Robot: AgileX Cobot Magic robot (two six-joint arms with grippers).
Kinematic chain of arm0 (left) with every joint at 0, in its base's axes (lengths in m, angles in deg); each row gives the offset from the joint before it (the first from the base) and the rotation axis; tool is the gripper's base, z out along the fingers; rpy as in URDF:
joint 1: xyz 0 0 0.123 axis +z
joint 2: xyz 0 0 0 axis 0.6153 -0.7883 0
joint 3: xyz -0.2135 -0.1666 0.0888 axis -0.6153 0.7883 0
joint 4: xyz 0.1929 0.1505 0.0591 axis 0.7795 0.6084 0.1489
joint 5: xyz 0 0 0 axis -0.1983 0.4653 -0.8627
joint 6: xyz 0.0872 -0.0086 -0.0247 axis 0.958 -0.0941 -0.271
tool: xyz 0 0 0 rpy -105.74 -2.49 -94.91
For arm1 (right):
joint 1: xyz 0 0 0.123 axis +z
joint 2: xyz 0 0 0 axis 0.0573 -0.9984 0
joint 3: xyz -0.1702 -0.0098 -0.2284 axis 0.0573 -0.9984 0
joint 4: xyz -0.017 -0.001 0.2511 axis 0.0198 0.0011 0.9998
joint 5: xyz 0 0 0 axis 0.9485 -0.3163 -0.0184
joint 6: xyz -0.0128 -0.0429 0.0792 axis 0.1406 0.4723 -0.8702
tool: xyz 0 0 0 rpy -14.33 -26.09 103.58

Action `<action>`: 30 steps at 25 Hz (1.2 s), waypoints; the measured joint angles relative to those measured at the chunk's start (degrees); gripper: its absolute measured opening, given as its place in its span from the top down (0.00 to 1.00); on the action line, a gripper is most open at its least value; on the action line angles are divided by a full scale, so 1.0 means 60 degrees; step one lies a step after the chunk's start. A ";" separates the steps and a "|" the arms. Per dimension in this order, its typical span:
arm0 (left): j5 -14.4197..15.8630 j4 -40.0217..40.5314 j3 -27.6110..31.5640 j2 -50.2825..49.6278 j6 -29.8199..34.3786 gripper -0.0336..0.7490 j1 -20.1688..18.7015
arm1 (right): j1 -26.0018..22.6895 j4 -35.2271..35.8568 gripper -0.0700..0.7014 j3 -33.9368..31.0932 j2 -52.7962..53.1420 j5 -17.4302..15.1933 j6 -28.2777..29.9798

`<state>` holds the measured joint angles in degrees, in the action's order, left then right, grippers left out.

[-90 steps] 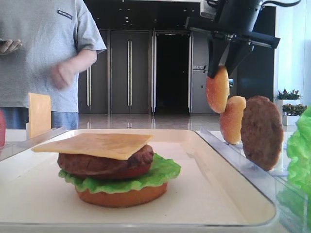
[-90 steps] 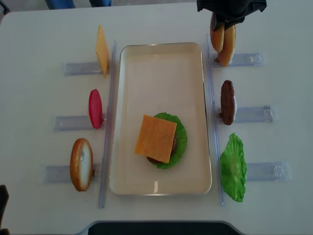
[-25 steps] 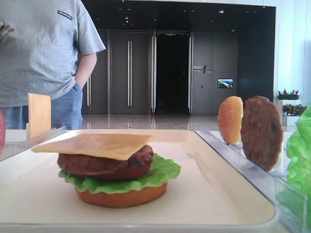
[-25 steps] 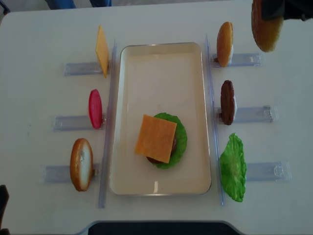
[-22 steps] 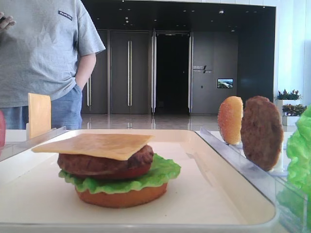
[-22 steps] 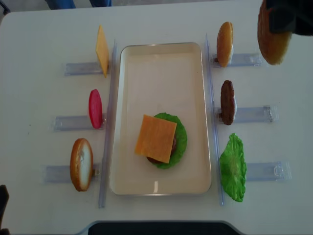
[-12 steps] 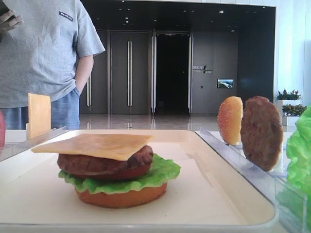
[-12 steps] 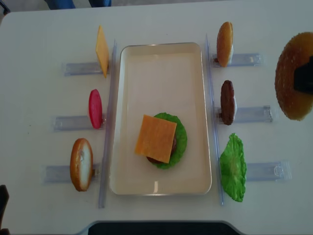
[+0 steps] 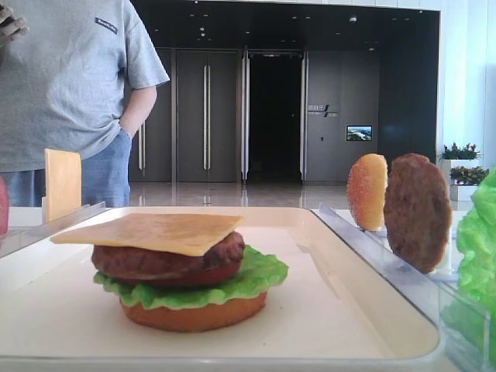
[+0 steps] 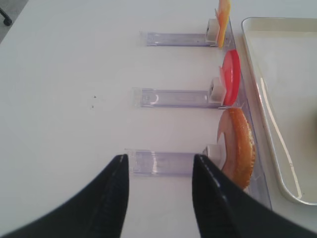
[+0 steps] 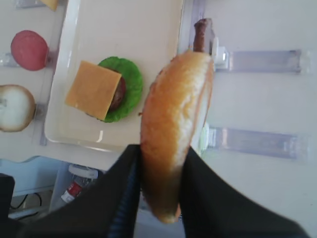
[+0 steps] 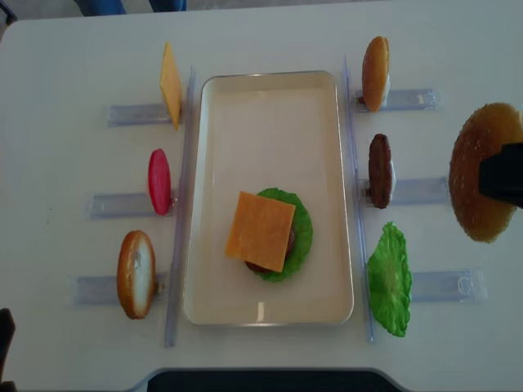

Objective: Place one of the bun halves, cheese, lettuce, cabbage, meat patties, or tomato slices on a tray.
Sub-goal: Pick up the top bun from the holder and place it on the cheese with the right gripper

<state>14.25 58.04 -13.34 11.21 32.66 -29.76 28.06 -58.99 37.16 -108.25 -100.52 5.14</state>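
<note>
Right claw [image 11: 161, 186] clenched on the bun crown [image 11: 173, 124], held on edge above the desk's right side. Tray [image 12: 270, 310] and its stack topped by cheese [image 12: 260, 230] lie leftward of the claw. Left claw [image 10: 157, 171] spread, holding nothing.

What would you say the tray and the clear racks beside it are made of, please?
The tray looks like cream plastic with a glossy finish: light glints off its rim. The racks seem clear acrylic or similar plastic, since the table shows through them.
</note>
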 joint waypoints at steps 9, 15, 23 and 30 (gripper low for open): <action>0.0000 -0.0009 0.0000 0.0000 0.0000 0.54 0.0000 | 0.0000 0.3254 0.65 -0.1392 -0.0426 0.0292 0.2109; 0.0000 -0.0009 0.0000 0.0000 0.0000 0.54 0.0000 | 0.0000 0.4164 0.65 -0.1731 -0.0919 0.0659 0.3088; 0.0000 -0.0009 0.0000 0.0000 0.0000 0.54 0.0000 | 0.0000 0.4494 0.65 -0.1731 -0.1030 0.0923 0.3540; 0.0000 -0.0009 0.0000 0.0000 0.0000 0.54 0.0000 | 0.0000 0.7216 0.65 -0.1731 -0.2065 0.1206 0.5938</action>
<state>14.25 57.98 -13.34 11.21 32.66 -29.76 28.06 -15.69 26.77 -120.64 -93.28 40.77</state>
